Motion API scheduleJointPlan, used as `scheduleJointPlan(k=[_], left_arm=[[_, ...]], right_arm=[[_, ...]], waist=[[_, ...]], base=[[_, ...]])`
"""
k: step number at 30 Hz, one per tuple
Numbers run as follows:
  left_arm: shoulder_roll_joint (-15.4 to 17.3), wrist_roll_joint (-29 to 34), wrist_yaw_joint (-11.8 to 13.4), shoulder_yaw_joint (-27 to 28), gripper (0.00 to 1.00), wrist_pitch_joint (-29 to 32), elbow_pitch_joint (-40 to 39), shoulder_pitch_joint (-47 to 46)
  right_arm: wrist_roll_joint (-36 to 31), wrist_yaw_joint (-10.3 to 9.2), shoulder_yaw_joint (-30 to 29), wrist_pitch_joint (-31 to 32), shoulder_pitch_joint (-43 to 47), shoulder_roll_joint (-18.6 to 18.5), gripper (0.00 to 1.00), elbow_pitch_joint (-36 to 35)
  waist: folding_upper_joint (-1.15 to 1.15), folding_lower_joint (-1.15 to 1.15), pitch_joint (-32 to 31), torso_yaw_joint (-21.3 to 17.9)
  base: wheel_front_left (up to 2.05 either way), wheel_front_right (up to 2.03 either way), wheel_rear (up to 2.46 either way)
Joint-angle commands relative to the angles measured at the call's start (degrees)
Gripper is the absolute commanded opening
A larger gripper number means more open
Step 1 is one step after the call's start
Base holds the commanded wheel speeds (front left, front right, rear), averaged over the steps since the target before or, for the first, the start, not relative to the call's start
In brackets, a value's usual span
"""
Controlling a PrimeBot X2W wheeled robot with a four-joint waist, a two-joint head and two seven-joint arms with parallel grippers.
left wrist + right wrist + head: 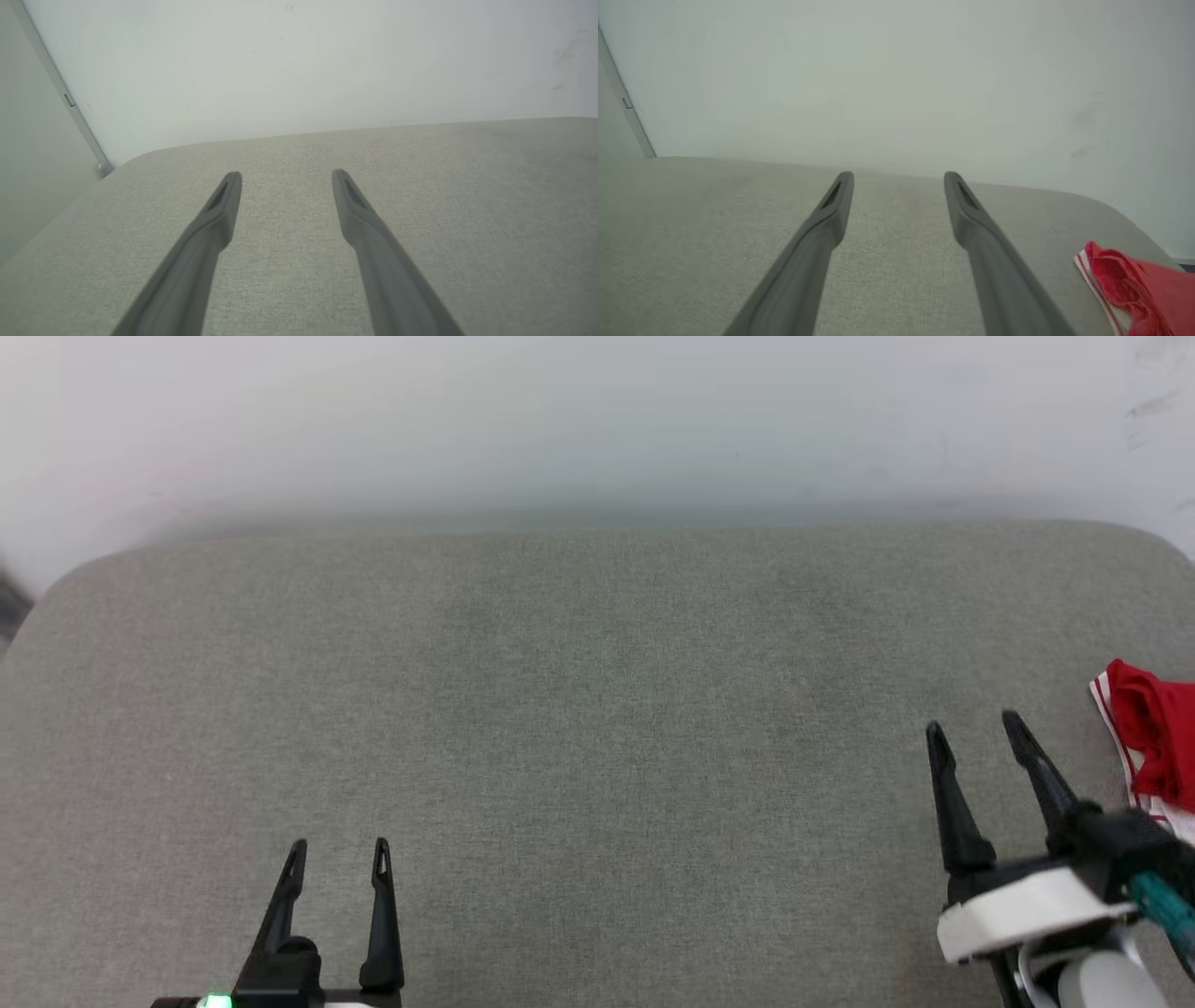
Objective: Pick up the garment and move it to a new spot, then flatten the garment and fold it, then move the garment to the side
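Note:
The garment (1153, 733) is a red shirt with striped red-and-white trim, lying bunched at the far right edge of the grey table (579, 709); part of it runs out of the head view. In the right wrist view the garment (1134, 294) sits at the lower right. My right gripper (976, 728) hovers open just left of it, not touching, nothing between its fingers (831, 210). At the lower left my left gripper (341, 849) is open and empty over bare tabletop, its fingers (219, 210) spread in the left wrist view.
A pale wall (597, 420) runs behind the table's far edge. The table's corners are rounded. A grey vertical strip (60, 93) stands on the wall past the left corner.

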Motion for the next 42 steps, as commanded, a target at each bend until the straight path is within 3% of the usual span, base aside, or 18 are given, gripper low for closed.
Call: scheduleJointPlan(k=[1,13,26,27,30,42], left_arm=[[-0.21,0.09,-0.21,-0.04,1.00,-0.12,-0.09,0.53],[-0.56,-0.83,-0.88,-0.29,1.00,-0.12,0.00,3.23],[-0.87,-0.70,-1.69,0.56,1.00,-0.12,0.79,3.44],[-0.89,-0.94,-1.55,0.31,0.00,0.01,0.94,3.05],[-1.05,-1.19,-1.55,0.08,0.00,0.22,2.58,3.13],[-0.44,-16.56,-3.14,0.78,0.00,2.96,4.27,0.34]], right_arm=[[-0.08,-0.07,-0.35,-0.15,1.12,0.50,1.00,-0.71],[0.12,-0.07,-3.03,-0.16,12.72,3.13,1.00,-7.30],[0.66,-0.06,-3.19,-0.16,15.12,3.68,1.00,-8.48],[0.46,0.00,-3.16,0.01,14.46,3.40,0.00,-8.05],[0.63,0.00,-3.07,0.18,14.54,3.41,0.00,-6.51],[15.55,-0.01,-2.77,2.86,12.28,2.69,0.00,-5.06]], waist=[[0.00,0.01,-0.29,-0.05],[0.00,0.01,-2.84,-0.15],[0.00,0.01,-3.32,0.00],[0.00,0.01,-3.33,-0.01],[0.00,0.01,-3.34,-0.01],[0.00,0.01,-3.29,0.11]], base=[[0.00,0.00,0.00],[0.00,0.00,0.00],[0.00,0.00,0.00],[0.00,0.00,0.00],[0.00,0.00,0.00],[0.00,0.00,0.00]])
